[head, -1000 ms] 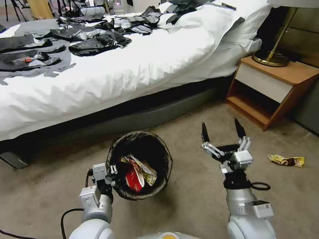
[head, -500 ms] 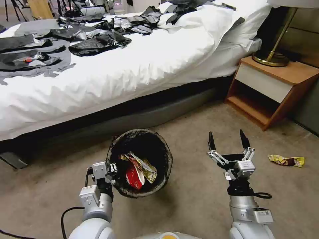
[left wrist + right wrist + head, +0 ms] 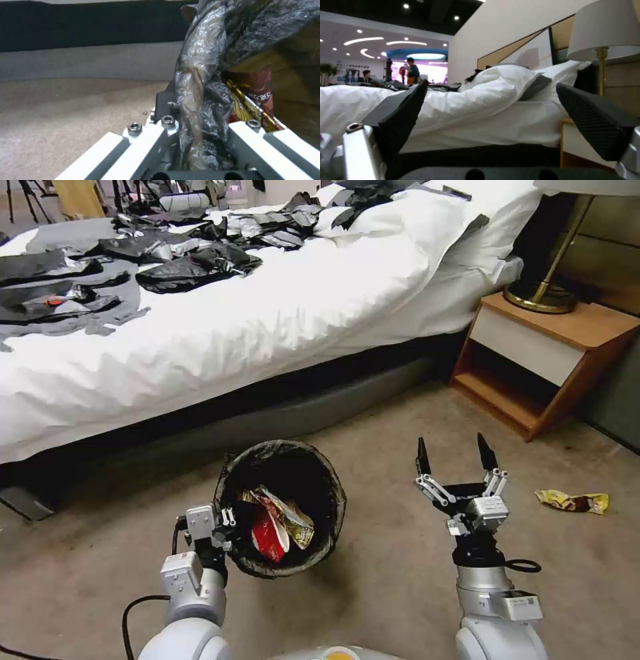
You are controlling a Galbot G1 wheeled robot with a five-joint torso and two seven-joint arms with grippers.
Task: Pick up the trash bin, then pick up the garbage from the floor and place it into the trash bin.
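Fingers of my left gripper (image 3: 225, 527) clamp the crinkled black bag rim of the small round bag-lined trash bin (image 3: 283, 507), held tilted above the carpet with red-and-white and yellow wrappers (image 3: 275, 523) inside. Right gripper (image 3: 457, 460) hovers beside it, fingers spread wide and holding nothing. Farther right, a crumpled yellow-brown snack wrapper (image 3: 572, 502) lies on the floor near the wooden nightstand (image 3: 541, 360).
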